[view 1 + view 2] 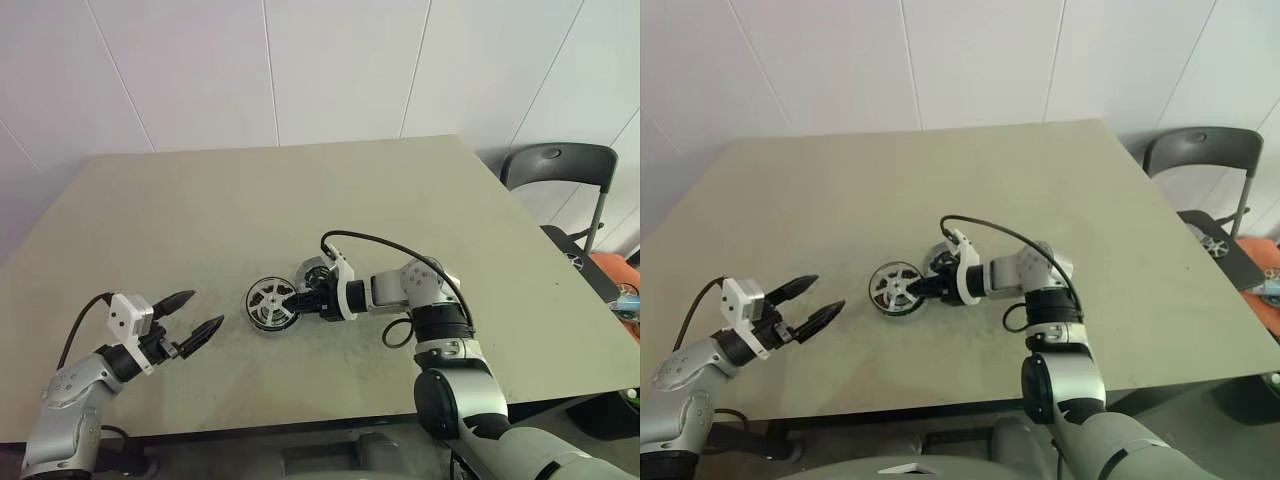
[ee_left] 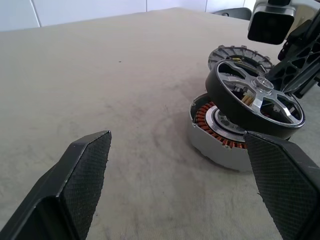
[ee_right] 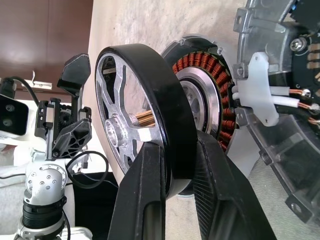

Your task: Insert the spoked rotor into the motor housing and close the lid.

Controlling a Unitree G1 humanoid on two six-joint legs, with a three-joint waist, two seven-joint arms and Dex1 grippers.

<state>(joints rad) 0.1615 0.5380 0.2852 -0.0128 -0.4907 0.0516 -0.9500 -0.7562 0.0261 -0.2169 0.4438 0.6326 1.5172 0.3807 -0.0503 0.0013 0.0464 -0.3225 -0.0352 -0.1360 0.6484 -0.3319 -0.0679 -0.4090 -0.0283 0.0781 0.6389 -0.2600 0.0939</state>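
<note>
My right gripper [image 1: 303, 297] is shut on the black rim of the spoked rotor [image 1: 270, 303], one finger [image 3: 142, 200] on each side of the rim. The silver-spoked rotor [image 2: 255, 100] is tilted, partly over the motor housing [image 2: 220, 132], whose copper windings [image 3: 205, 100] show beneath it. Whether the two touch I cannot tell. The lid [image 2: 240, 54] lies flat on the table just behind them, close to my right wrist. My left gripper [image 1: 205, 310] hovers open and holds nothing, off to the left of the parts and near the table's front edge.
The parts sit near the middle of a beige table [image 1: 300, 190]. A dark chair [image 1: 560, 165] stands past the table's right edge, with orange clutter [image 1: 615, 280] beside it. A black cable [image 1: 385, 245] loops over my right wrist.
</note>
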